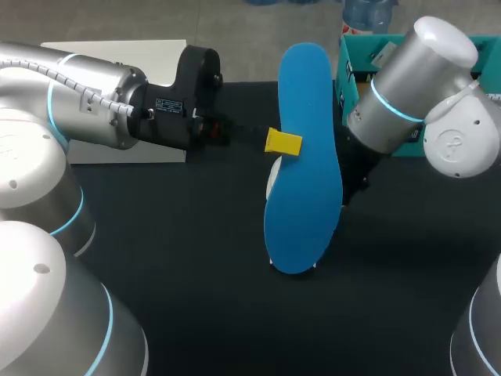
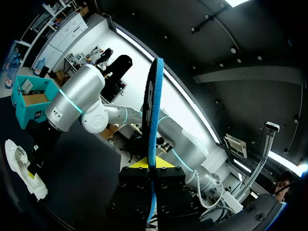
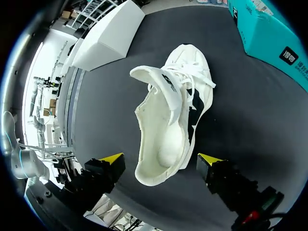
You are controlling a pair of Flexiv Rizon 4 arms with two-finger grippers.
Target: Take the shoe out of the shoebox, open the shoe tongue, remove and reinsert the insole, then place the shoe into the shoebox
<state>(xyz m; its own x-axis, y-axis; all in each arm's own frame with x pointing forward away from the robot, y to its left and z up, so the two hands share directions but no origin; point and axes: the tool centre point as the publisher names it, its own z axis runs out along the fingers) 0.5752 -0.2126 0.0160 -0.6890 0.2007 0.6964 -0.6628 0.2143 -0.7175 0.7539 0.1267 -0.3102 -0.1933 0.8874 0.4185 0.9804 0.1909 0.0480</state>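
Black table [image 1: 172, 258] carries all items. Left arm [image 1: 86, 102] enters from the left side and extends level over the table. Left gripper [image 2: 153, 164] is pinched on the blue insole [image 1: 301, 157], one yellow fingertip on either face, as the left wrist view confirms. Insole is held clear of the table, above the shoe, its broad face turned up to the head camera. White shoe [image 3: 171, 115] lies on the table beneath the insole and is mostly hidden in the head view. Its tongue [image 3: 156, 79] is pulled up and open, laces loose. Right arm [image 1: 407, 78] comes in from the right, its wrist passing behind the insole. Right gripper [image 3: 160, 160] hangs over the heel end of the shoe, fingers spread wide, one to each side and apart from it. Teal shoebox [image 1: 347, 59] stands at the far right of the table, beyond the shoe's toe end. White box [image 3: 106, 38] lies at the far left, well apart from the shoe.
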